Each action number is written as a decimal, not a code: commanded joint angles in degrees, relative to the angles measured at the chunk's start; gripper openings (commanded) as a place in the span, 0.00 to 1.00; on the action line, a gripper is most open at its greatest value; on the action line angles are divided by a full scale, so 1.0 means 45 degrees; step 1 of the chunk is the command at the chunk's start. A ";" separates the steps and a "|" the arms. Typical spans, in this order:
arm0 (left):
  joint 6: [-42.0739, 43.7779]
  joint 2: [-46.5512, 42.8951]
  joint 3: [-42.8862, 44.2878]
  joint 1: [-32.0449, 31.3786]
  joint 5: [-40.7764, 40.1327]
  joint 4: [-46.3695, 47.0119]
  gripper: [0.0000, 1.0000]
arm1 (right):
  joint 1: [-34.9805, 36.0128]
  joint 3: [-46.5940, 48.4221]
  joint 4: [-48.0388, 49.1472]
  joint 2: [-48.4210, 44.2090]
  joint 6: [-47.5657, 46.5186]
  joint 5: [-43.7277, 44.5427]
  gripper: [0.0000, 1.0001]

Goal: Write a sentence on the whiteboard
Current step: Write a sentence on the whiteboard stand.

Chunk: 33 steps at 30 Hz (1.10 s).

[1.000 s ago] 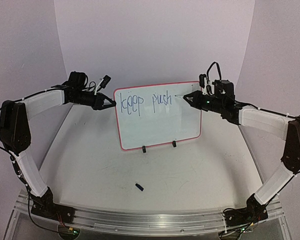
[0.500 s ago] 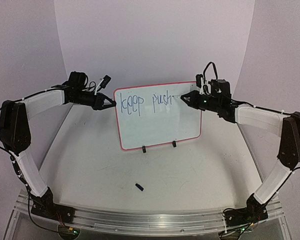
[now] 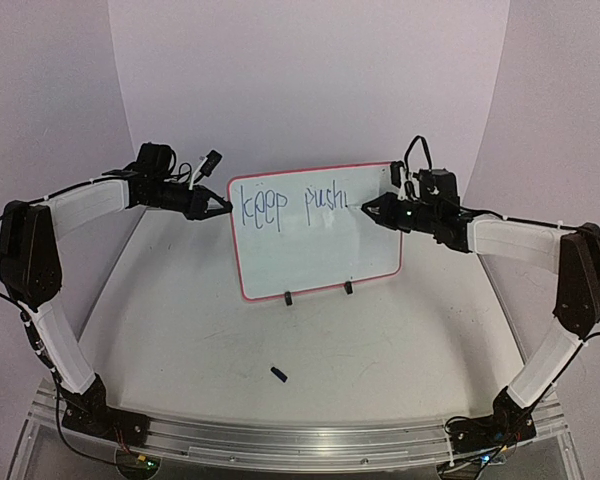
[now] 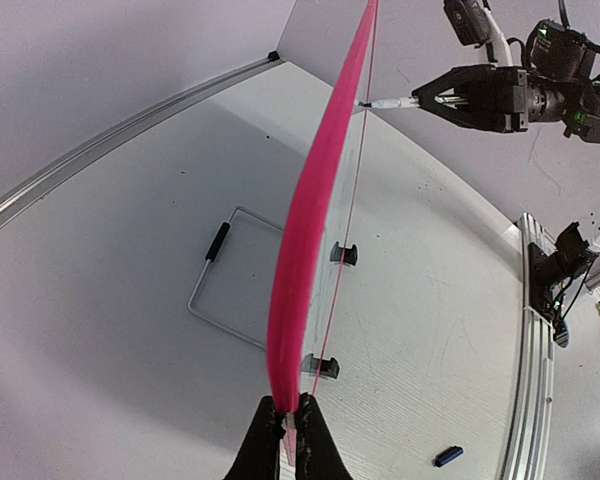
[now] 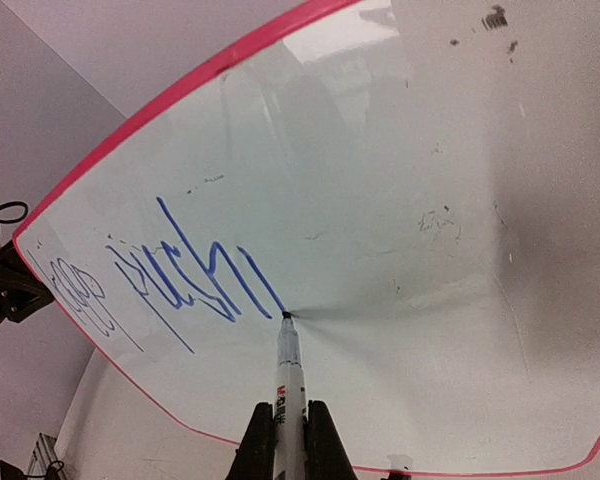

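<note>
At the whiteboard [image 3: 320,250], left jaws clamping its rim, right jaws clamping marker [image 5: 288,385]

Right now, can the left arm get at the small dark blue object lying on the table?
Probably not: the left end effector is shut on the edge of the rectangular pink-rimmed whiteboard, holding it. The small dark blue object itself lies uncovered.

Both arms rise from their bases with elbows bowed outward and forearms reaching inward, roughly level. The left tool [image 3: 224,207] is pinched on the edge of the whiteboard [image 3: 320,255]. The right tool [image 3: 368,208] points toward it and clamps a marker [image 5: 288,365].
</note>
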 commanded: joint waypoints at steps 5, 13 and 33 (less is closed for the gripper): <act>0.0293 -0.0108 0.0232 -0.0300 -0.0190 -0.0975 0.00 | -0.0059 -0.0103 0.0149 -0.0442 0.0068 -0.0057 0.00; 0.0302 -0.0127 0.0240 -0.0319 -0.0211 -0.0972 0.00 | -0.0061 0.0391 0.0293 -0.1070 -0.0103 -0.0675 0.00; 0.0319 -0.0065 0.0247 -0.0342 -0.0212 -0.0994 0.00 | -0.0061 0.1577 0.0333 0.0050 -0.0266 -0.0295 0.00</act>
